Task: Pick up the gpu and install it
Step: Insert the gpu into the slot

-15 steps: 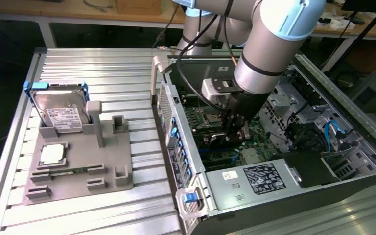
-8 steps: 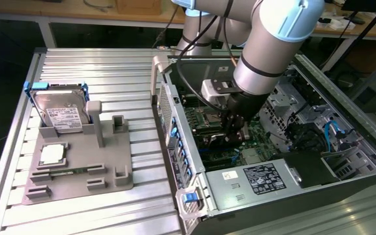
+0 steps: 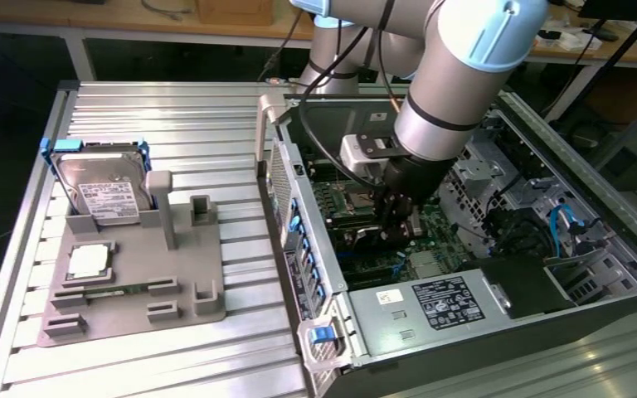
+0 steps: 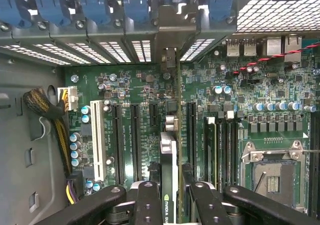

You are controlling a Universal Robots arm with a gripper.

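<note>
One end effector (image 4: pixel 172 197) | state: clamped on gpu (image 4: pixel 169 145) | gpu edge-on between its fingers (image 4: pixel 147 202), long axis extending ahead toward slot covers (image 4: pixel 115 50) | motherboard (image 4: pixel 125 85) slots directly beneath, alignment judged close.

So the two black fingers (image 4: pixel 147 205) are clamped on either side of the gpu (image 4: pixel 170 155). It's seen edge-on, standing upright over the green motherboard (image 4: pixel 125 85) between the long black slots. White slot (image 4: pixel 98 140) on one side of it, CPU socket (image 4: pixel 272 172) on the other. Can't tell if the card's seated.
</note>
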